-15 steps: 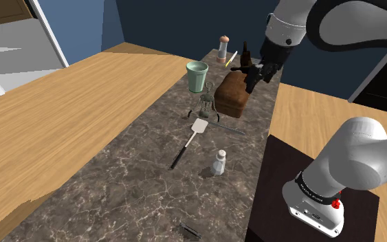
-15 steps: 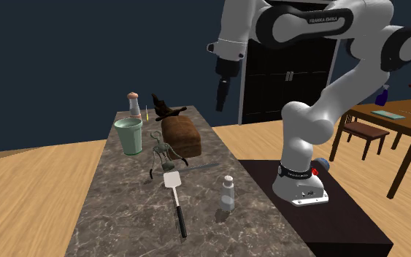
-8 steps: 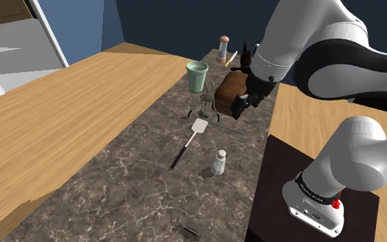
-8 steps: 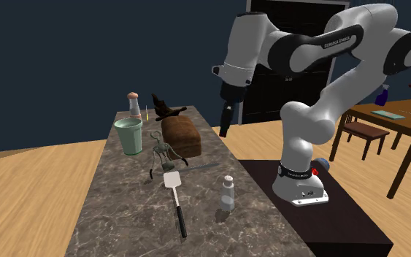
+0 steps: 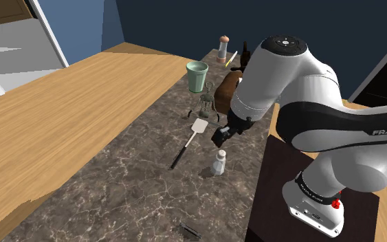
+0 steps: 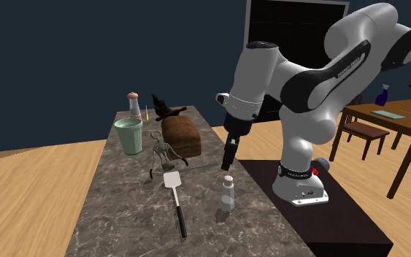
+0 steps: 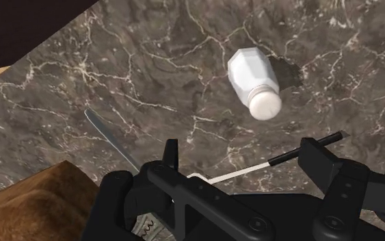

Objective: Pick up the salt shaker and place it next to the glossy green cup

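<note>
My claw [image 5: 220, 135] hangs wide and empty just above the salt shaker [image 5: 218, 163], which stands upright near the surface [image 5: 116, 179] edge beside the stand [image 5: 271, 199]. Nothing is done yet (my reading). The grasp, lift and carry to the green cup [image 5: 197, 75], well apart toward the far end, all remain.

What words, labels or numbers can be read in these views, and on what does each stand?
"FRANK", cut by the shoulder view's right edge: on the white arm.
Lettering on the arm's upper link, second exterior view: too small to read.
Print on the base ring: too small to read.
Salt shaker, green cup: no text.
</note>
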You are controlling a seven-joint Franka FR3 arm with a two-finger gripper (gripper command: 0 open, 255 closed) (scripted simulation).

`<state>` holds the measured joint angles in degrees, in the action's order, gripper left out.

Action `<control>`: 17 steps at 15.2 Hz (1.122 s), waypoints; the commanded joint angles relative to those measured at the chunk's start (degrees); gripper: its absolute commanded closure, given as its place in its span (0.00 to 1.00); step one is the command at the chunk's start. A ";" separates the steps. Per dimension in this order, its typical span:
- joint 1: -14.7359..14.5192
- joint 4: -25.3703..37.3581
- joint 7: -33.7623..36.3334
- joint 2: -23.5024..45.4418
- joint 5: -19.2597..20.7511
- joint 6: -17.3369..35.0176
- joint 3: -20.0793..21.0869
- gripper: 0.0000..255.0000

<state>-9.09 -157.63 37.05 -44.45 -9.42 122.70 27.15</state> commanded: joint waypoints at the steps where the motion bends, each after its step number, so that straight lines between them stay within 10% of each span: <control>1: -0.23 -0.54 3.31 2.87 -1.08 3.85 3.40 0.00; 17: 1.84 -3.31 6.36 10.20 -0.98 14.21 8.06 0.00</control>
<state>-7.25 -160.94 43.41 -34.26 -10.40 136.90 35.21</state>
